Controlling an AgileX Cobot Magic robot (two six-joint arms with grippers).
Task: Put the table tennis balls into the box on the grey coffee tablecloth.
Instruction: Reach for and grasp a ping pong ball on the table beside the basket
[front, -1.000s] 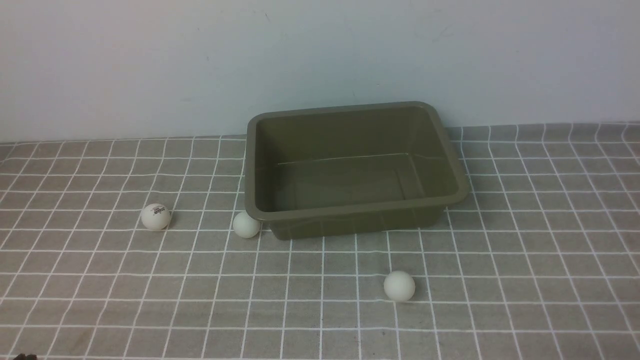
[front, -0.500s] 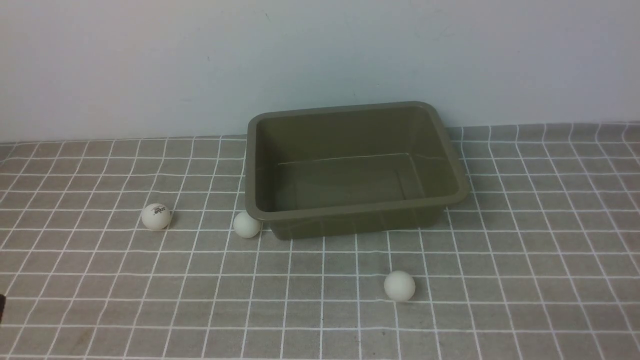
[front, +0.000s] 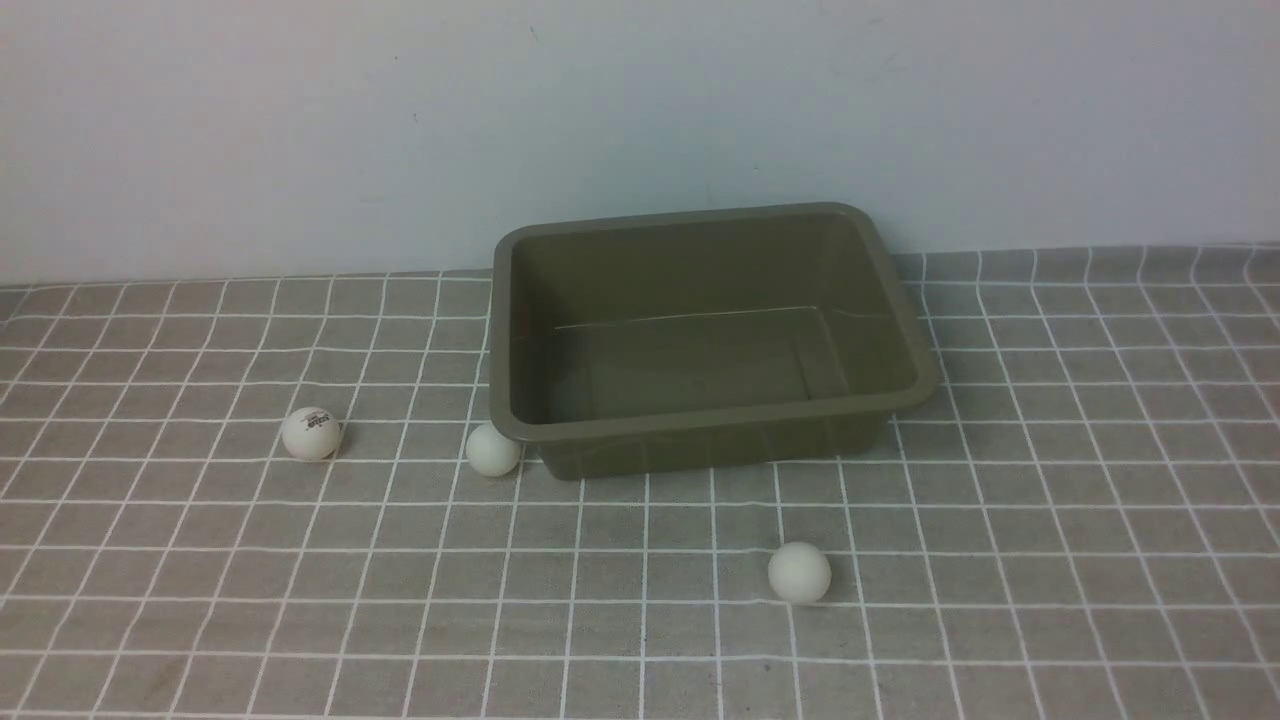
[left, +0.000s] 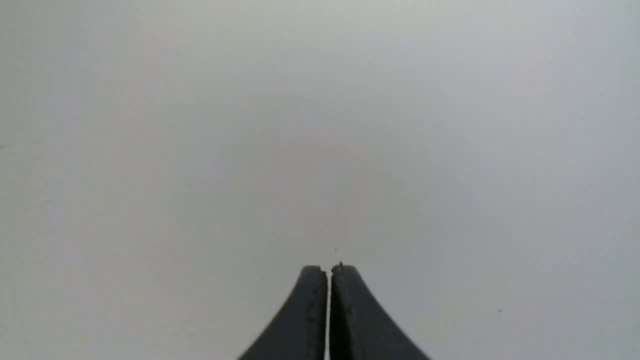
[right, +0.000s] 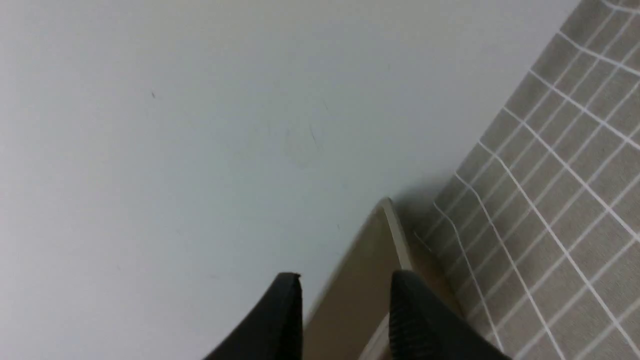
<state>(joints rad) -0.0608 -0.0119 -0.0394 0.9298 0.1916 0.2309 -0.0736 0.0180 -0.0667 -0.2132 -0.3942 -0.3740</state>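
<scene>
The olive-brown box (front: 905, 330) stands empty at the back of the grey coffee tablecloth (front: 1080, 500), against the wall. Three white table tennis balls lie on the cloth: a lettered ball (front: 311, 433) at the left, a plain ball (front: 493, 449) touching the box's near left corner, and a third ball (front: 799, 572) in front of the box. Neither arm shows in the front view. In the left wrist view my left gripper (left: 329, 270) is shut on nothing, facing a blank wall. In the right wrist view my right gripper (right: 346, 280) stands open and empty, with the box's rim (right: 395, 235) beyond its fingertips.
A pale wall (front: 640, 120) rises directly behind the box. The checked cloth reaches all the way to the front view's near and side edges.
A dark object at the lower left edge of the front view has moved out of sight. The balls and the box have not moved.
</scene>
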